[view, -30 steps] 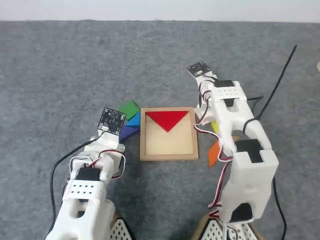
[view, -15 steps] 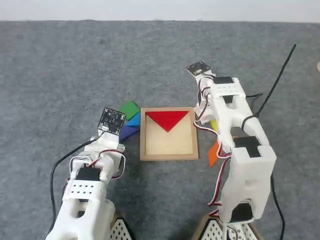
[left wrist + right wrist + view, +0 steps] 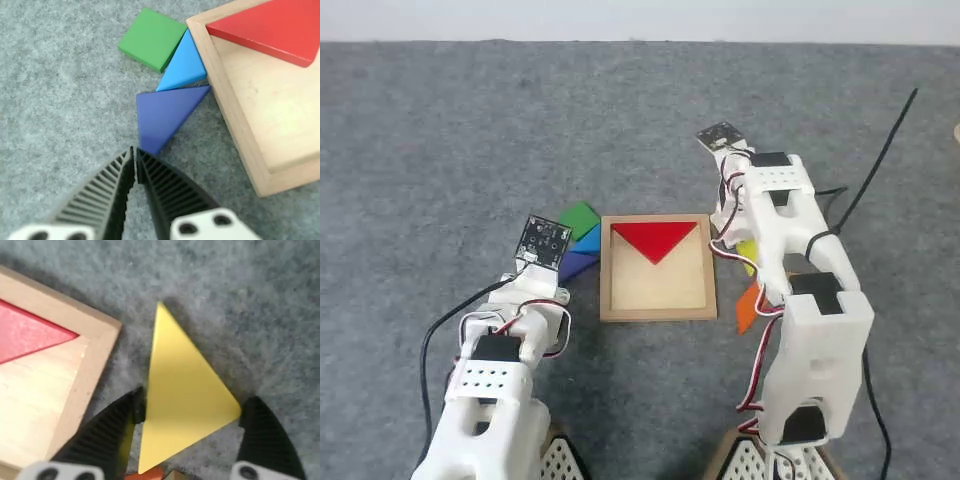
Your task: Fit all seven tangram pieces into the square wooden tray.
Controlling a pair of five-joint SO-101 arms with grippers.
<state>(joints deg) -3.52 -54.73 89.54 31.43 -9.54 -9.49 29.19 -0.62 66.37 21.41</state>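
Note:
The square wooden tray lies mid-table with a red triangle in its far half. Against its left side lie a green square, a light blue triangle and a dark blue triangle. My left gripper is shut and empty, its tips at the point of the dark blue triangle. My right gripper is open, straddling a yellow triangle flat on the carpet just outside the tray's wall. One finger is close to each side of it.
An orange piece lies right of the tray under the right arm; its edge shows beside the yellow triangle. The near half of the tray floor is bare wood. Grey carpet covers the table all around.
The right arm has barely moved over the yellow triangle. The left arm and all pieces have stayed where they were.

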